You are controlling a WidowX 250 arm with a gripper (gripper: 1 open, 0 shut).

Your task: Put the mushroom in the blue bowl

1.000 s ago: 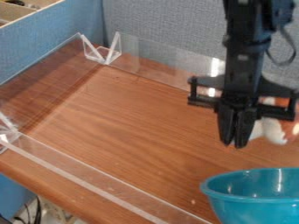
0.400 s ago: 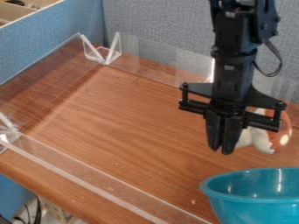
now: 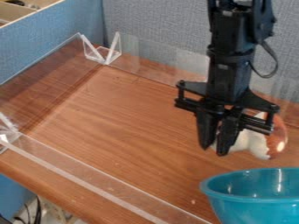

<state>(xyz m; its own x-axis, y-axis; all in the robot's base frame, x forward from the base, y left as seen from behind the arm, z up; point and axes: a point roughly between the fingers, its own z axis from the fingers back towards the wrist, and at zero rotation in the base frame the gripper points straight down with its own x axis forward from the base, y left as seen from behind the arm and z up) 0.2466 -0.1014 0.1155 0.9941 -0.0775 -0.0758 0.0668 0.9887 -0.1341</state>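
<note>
In the camera view, the brown wooden table [image 3: 122,118] fills the middle, its boards showing from the left side across to the gripper. A transparent strip [image 3: 152,54] runs along its far edge, from the upper left toward the right, and another clear strip [image 3: 87,179] slants along the near edge, from the left side down to the lower middle. A white angular bracket [image 3: 101,51] stands at the far corner, upper left, and a second white bracket [image 3: 7,133] shows at the left edge of the frame. The wide span of wood lies left of the gripper; on the right, the arm, the mushroom and the bowl sit closer together.

The blue bowl [image 3: 251,210] is in the lower right corner, cut off by the frame; its smooth rim and part of its glossy inner wall are visible. A pale tray-like box [image 3: 26,19] with dark items inside is cut off at the upper left.

The black arm [image 3: 239,44] comes down from the top right, with the gripper [image 3: 215,147] pointing downward above and left of the bowl. Its two fingertips stand apart, with a narrow gap between them. The mushroom [image 3: 253,143] is at the right, behind the bowl, its white stem toward the gripper and its orange-brown cap farther right, partly hidden by the gripper; whether they touch cannot be told.
</note>
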